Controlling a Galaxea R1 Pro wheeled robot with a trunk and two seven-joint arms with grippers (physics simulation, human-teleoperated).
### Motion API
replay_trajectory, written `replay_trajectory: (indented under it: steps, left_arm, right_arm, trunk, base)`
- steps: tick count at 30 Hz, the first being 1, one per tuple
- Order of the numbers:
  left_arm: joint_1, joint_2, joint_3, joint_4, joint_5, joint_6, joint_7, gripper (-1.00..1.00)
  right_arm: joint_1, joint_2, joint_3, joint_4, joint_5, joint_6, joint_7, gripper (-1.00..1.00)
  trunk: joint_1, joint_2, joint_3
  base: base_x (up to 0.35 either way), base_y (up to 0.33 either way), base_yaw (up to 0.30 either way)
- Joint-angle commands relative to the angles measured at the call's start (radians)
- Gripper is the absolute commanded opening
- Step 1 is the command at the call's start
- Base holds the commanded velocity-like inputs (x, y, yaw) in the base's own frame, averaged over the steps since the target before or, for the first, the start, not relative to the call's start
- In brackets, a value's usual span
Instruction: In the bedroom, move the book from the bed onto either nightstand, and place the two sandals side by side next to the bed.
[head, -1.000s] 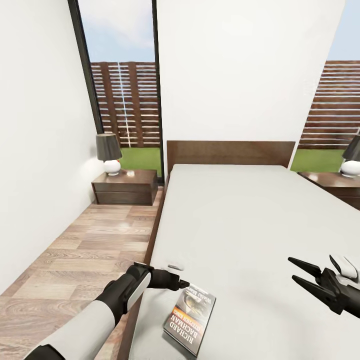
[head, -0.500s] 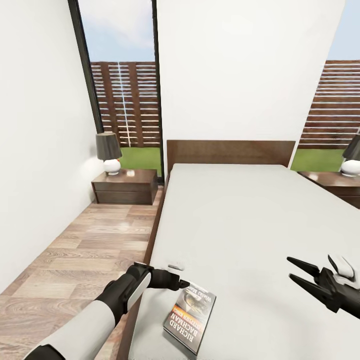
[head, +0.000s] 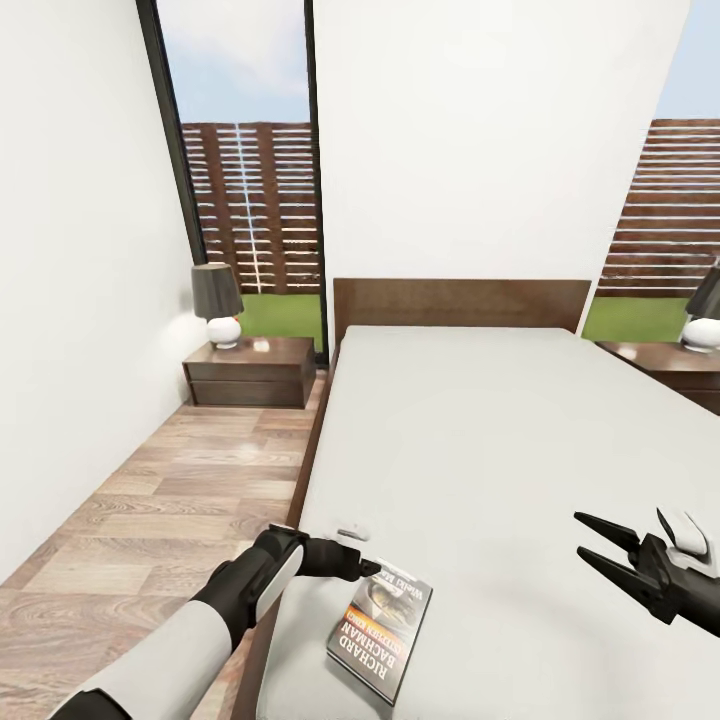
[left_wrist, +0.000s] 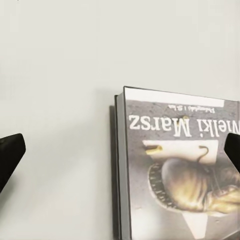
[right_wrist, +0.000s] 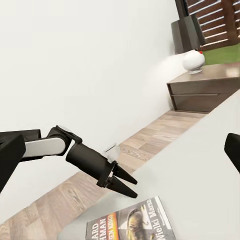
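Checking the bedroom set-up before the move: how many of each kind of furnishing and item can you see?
Beds: 1
Nightstands: 2
Lamps: 2
Books: 1
Total: 6

The book (head: 380, 630) lies on the bed (head: 480, 440) at lower centre, near its left edge. A nightstand (head: 250, 372) stands left of the headboard, a lamp (head: 218, 305) on it; another nightstand (head: 672, 368) at the right edge.
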Motion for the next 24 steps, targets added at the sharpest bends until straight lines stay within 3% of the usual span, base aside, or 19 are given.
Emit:
replay_trajectory:
  steps: [1, 24]
  left_arm:
    - [-0.001, 0.0, -0.001, -0.001, 0.005, 0.006, 0.001, 1.0]
    - [-0.001, -0.001, -0.002, -0.001, 0.005, -0.008, 0.001, 1.0]
  right_arm:
    - [-0.001, 0.0, 0.0, 0.0, -0.002, 0.01, 0.003, 1.0]
    - [-0.001, 0.001, 0.002, 0.002, -0.003, 0.009, 0.001, 1.0]
  trunk:
    - [0.0, 0.0, -0.001]
    - [0.011, -0.021, -0.01]
  base:
    - [0.0, 0.0, 0.0]
    - [0.0, 0.0, 0.0]
